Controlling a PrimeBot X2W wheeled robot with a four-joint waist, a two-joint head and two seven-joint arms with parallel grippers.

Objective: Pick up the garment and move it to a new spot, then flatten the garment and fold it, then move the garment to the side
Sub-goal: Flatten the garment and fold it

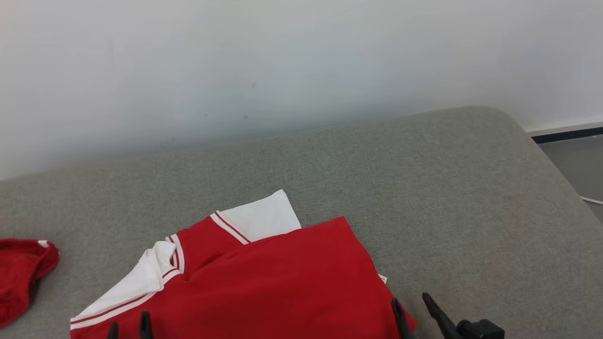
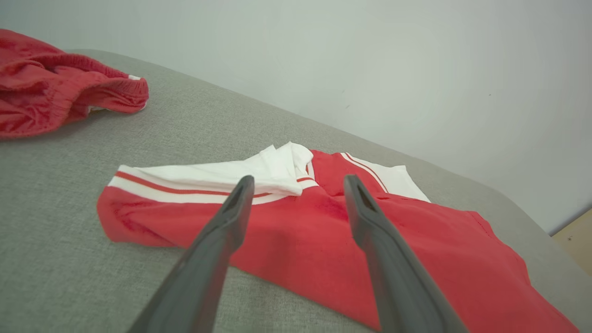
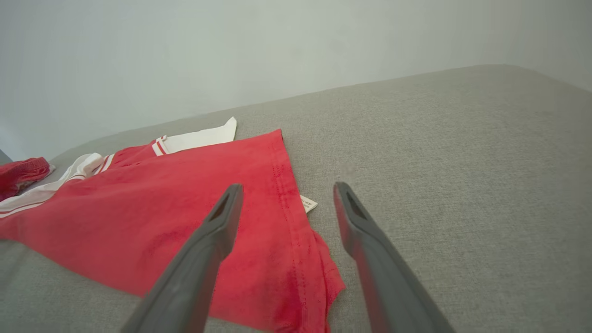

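Head view: the garment (image 1: 264,282), a red shirt with white, red-striped collar and sleeve trim, lies low on the grey cushion (image 1: 424,188), running off the bottom edge. The left gripper (image 1: 129,327) shows its fingertips over the shirt's near left part; the right gripper (image 1: 411,301) stands at the shirt's right edge. A second red cloth (image 1: 19,273) lies bunched, well apart at the far left.

Left wrist view: the left gripper's two fingers are spread wide with nothing between them, hanging above the red body just below the collar. The shirt looks rumpled, with one white sleeve laid across its top.

Right wrist view: the right gripper's fingers are likewise apart and empty, one over the hem, the other over bare cushion. A small label (image 3: 308,203) peeks out from under the side seam.

Judging from this, the pick-up and the move seem done, but the flattening does not. Whether folds are still needed I cannot tell; the move to the side is not yet done.
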